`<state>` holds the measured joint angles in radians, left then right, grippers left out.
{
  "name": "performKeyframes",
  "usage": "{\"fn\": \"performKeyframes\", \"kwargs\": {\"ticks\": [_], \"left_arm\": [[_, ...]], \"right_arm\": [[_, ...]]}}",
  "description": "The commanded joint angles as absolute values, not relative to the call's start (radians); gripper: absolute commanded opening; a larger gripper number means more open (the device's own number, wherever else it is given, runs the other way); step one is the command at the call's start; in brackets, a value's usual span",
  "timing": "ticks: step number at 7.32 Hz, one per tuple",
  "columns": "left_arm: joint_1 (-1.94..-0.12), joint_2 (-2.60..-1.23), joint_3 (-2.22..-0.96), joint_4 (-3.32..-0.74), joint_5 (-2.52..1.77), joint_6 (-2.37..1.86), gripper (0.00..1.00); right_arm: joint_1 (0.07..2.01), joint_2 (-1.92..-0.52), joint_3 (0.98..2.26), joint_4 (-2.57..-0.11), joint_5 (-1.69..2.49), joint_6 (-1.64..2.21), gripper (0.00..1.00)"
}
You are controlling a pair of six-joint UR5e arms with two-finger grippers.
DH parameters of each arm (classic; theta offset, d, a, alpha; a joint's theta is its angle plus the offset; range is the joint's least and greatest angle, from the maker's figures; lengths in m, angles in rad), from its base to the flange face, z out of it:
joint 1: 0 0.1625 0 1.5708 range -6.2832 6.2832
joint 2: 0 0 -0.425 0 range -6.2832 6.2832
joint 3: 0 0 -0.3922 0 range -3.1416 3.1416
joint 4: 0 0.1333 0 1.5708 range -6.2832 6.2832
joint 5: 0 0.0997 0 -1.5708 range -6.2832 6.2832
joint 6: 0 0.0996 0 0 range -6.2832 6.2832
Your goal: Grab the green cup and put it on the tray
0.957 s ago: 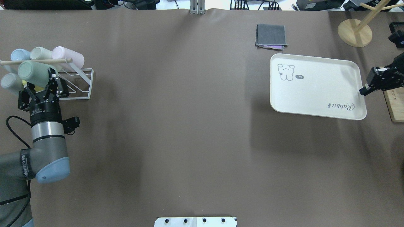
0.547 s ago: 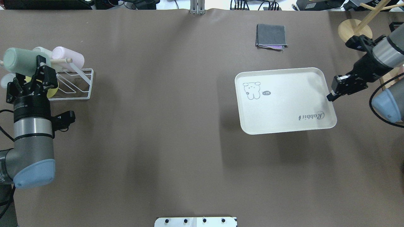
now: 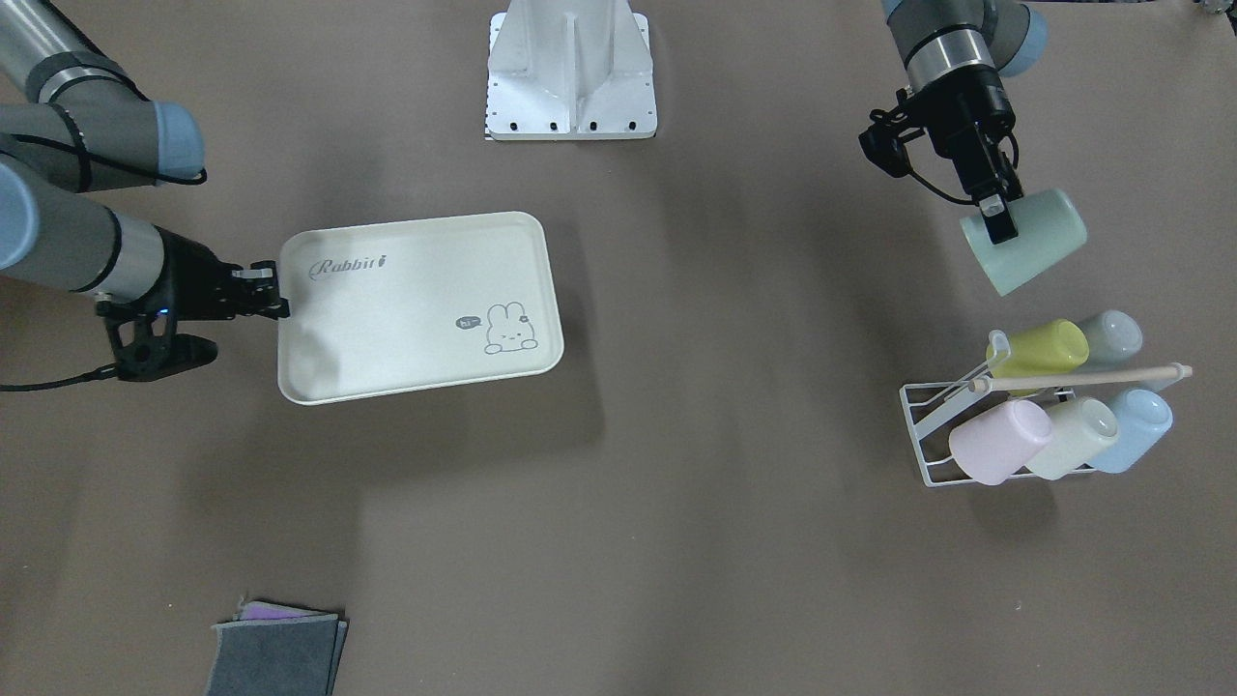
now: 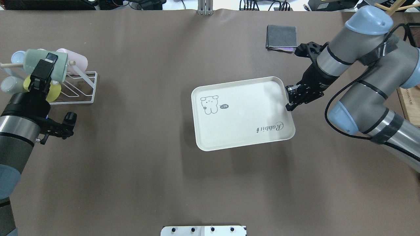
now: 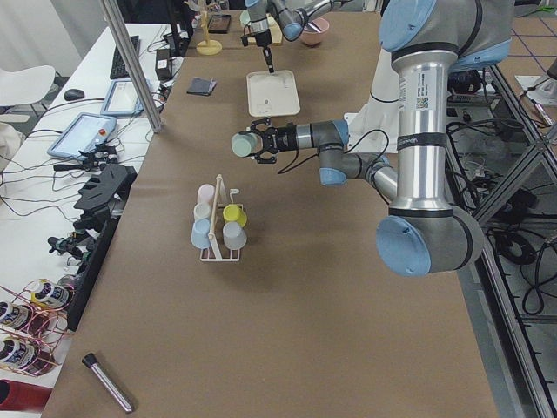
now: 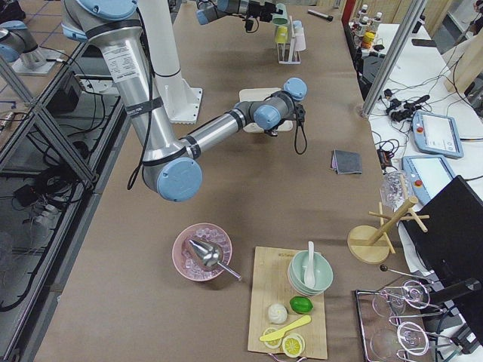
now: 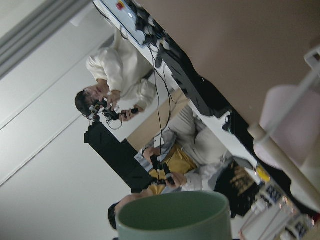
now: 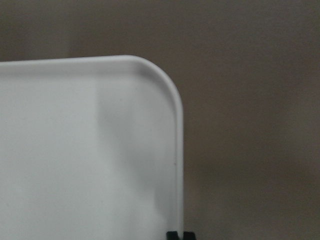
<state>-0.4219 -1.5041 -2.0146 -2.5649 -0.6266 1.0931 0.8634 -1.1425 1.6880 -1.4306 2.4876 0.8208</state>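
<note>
Transfer stage: the left gripper [image 3: 997, 220] has its fingers clamped on the green cup [image 3: 1042, 242]. It holds the cup on its side in the air just beside the wire cup rack [image 3: 926, 430], apparently lifted clear so it can travel. The right gripper [image 4: 290, 98] pinches the short rim of the cream Rabbit tray [image 4: 242, 126], well apart from the rack. The tray's offset shadow suggests it is raised to be carried toward mid-table.

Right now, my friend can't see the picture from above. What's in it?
The left end effector holds the green cup sideways near the cup rack. The right end effector grips the cream tray by its edge, mid-table.
</note>
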Motion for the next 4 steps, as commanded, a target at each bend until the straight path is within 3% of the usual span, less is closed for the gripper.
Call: {"fn": "performKeyframes", "kwargs": {"ticks": [1,4], "left_arm": [[-0.434,-1.554,-2.0,-2.643,-0.884,0.651,0.15],[-0.419,-1.679,-1.904,-2.828,-1.082,0.232,0.15]], "right_arm": [[0.751,-1.04,1.684,-1.401,2.4,1.015,0.0],[0.635,-0.987,1.614,-1.234,2.321,1.26,0.0]]}}
